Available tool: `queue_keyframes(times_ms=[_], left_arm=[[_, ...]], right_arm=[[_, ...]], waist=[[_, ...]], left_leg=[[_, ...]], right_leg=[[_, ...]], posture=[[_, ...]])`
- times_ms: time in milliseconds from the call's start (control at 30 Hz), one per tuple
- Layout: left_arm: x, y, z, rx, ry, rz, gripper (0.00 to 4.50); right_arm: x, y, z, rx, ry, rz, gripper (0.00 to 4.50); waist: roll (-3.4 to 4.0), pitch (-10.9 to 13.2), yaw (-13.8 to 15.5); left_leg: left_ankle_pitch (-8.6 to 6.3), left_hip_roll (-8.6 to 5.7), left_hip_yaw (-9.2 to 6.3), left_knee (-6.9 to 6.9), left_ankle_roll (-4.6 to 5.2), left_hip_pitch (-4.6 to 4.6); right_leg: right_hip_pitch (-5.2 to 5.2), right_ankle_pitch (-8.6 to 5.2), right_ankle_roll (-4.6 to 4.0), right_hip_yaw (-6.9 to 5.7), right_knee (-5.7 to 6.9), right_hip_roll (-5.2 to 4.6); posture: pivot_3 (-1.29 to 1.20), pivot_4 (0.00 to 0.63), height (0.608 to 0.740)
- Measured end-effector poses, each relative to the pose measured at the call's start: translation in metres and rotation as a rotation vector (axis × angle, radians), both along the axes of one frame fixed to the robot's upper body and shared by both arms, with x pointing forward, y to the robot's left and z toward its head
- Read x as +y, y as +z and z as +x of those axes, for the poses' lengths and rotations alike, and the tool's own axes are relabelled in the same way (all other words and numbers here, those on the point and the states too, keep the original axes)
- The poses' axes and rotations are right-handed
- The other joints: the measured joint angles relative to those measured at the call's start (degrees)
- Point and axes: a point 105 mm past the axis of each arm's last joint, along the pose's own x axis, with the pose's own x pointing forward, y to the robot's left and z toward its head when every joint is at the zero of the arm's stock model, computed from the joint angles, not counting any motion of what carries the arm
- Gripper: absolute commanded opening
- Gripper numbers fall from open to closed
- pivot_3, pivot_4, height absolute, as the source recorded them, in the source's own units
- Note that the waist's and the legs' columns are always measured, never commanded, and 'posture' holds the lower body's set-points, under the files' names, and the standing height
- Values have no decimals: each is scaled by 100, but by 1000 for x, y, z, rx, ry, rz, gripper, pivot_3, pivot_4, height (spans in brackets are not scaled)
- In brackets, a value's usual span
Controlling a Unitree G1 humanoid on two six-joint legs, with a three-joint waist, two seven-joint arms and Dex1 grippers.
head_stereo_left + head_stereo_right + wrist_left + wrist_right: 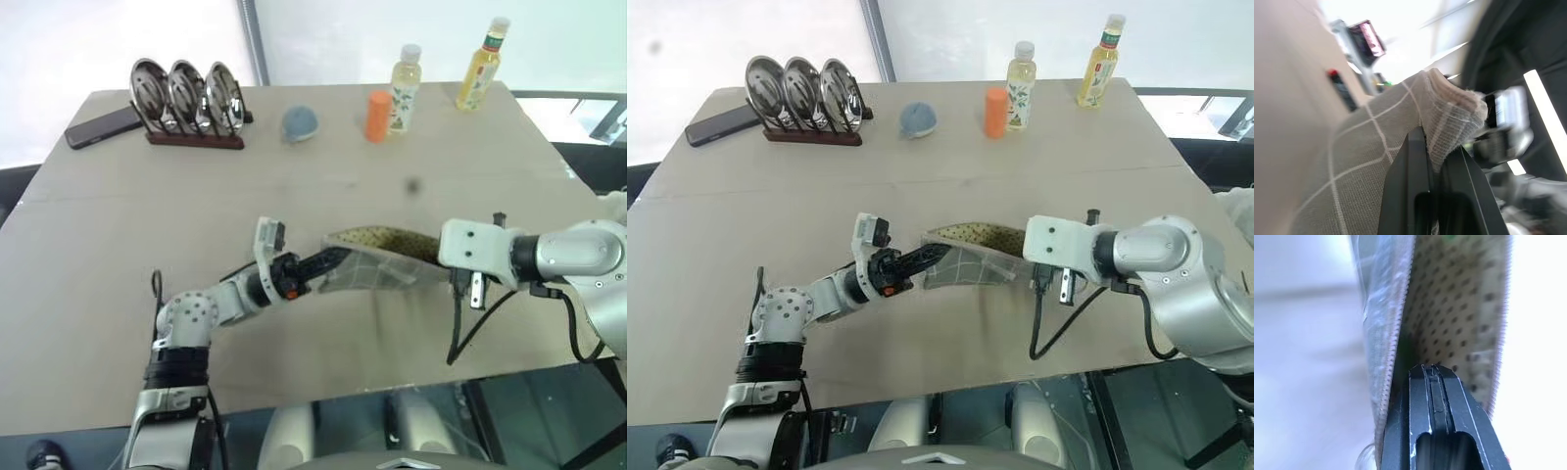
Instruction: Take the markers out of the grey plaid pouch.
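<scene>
Both hands — left hand (328, 262), right hand (1432, 369) — pinched shut on grey plaid pouch (965, 264) edges

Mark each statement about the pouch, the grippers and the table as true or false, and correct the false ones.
1. The left gripper is shut on the grey plaid pouch. True.
2. The pouch is zipped closed. False: it gapes open, showing dotted lining.
3. The orange cylinder stands beside a bottle. True.
4. The phone lies at the table's right end. False: it lies at the left, near the rack of metal lids.
5. The right gripper is wide open. False: it is shut.
</scene>
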Motion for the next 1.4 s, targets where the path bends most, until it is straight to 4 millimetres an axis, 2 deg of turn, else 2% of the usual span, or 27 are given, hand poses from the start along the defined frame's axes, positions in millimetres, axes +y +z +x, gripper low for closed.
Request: queue_keyframes(times_ms=[233,400,500,600,833,1167,1267,1333,1400], left_arm=[[0,-7,13,-432,131,233,0],[1,-9,5,-585,118,273,0],[0,-11,-2,-659,93,283,0],[2,-13,-5,-718,90,299,0],[6,-21,-8,-801,98,339,0],[15,-37,-9,-833,102,356,0],[16,-39,-8,-827,111,361,0],[14,-41,-7,-824,118,359,0],[13,-42,-6,-822,128,362,0]], right_arm=[[13,-15,11,-9,11,30,45],[25,-29,14,34,57,41,45],[33,-35,9,68,109,42,953],[37,-37,7,78,125,47,2346],[43,-53,8,75,157,1,2346],[63,-79,34,-20,186,-73,2346],[68,-84,42,-53,181,-67,1506],[69,-84,47,-85,169,-64,506],[67,-82,48,-104,162,-64,202]], waist=[[-2,-1,44],[-1,-1,8],[-1,-1,4],[-1,-1,2],[-4,-7,-7],[-13,-30,-44],[-20,-48,-52],[-17,-50,-50],[-26,-65,-33]], left_leg=[[0,-5,9,0,0,-6],[0,-2,8,-1,0,-3],[0,-1,8,-2,1,-3],[0,-1,8,-1,1,-1],[0,1,8,0,1,6],[0,6,8,-1,1,51],[-1,8,8,-9,0,101],[-2,8,8,-10,-2,101],[-2,9,6,-9,-2,101]], right_leg=[[1,1,-1,3,-17,-10],[1,1,0,2,-10,-7],[1,0,1,2,-9,-6],[1,0,1,2,-6,-6],[2,0,1,2,2,-4],[25,1,1,5,13,4],[65,-5,7,5,11,3],[63,-5,9,4,11,-1],[63,-2,4,-1,12,-4]], posture=[[0,150,740],[0,150,740],[0,150,740],[0,150,740],[0,150,740],[0,150,740],[0,150,740],[0,150,740],[0,150,740]])
